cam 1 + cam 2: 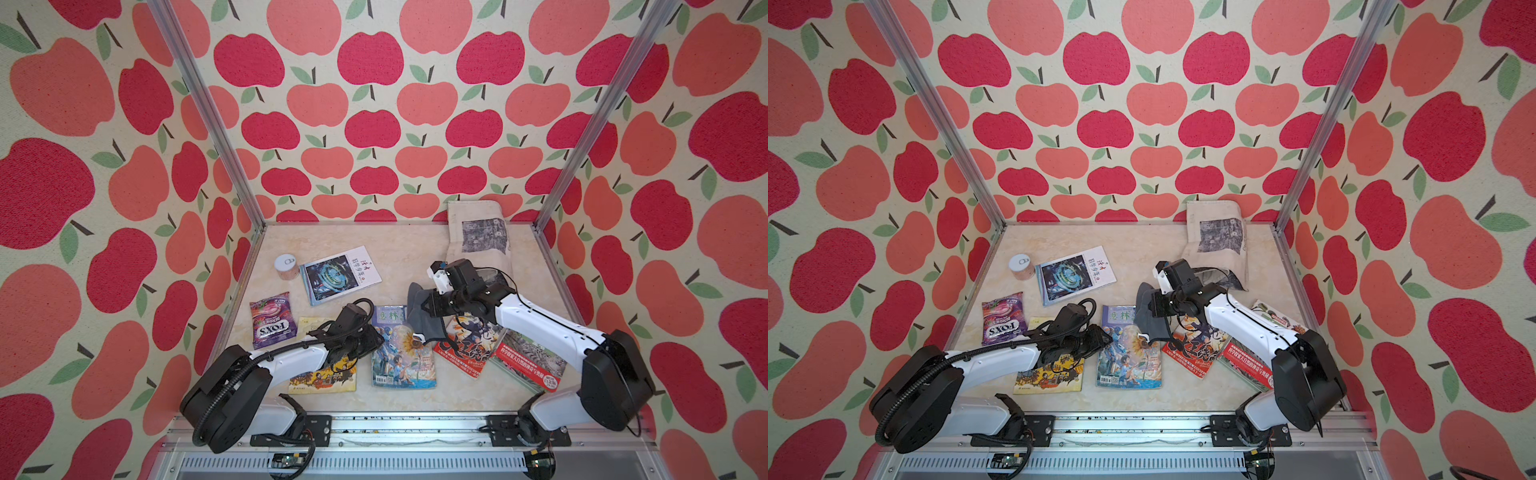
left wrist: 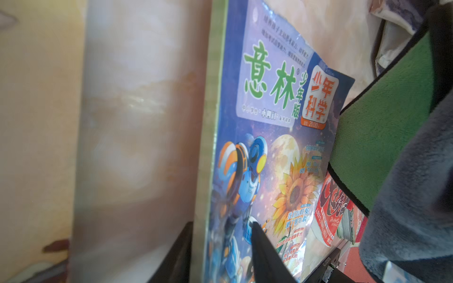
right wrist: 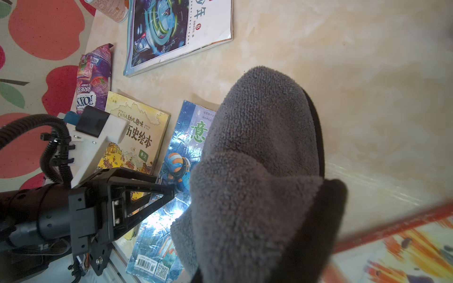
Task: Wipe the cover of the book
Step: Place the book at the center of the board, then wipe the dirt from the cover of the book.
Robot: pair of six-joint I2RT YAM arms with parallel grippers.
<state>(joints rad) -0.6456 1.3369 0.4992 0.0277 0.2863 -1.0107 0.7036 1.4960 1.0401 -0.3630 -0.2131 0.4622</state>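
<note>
Just beside L pincer (image 1: pixel 376 335) — book (image 1: pixel 401 361); cloth (image 1: pixel 417 318) over corner.

Five books (image 1: pixel 403 353) — one candy bag (image 1: pixel 272 320), one jar (image 1: pixel 286 268), one cloth (image 1: pixel 415 316), one canvas bag (image 1: pixel 482 232).

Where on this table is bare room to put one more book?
Bare: the far strip of table between the white-lidded jar and the printed cloth bag; also the near strip between the blue magazine and the rail. Crowded: the book row beside it.
</note>
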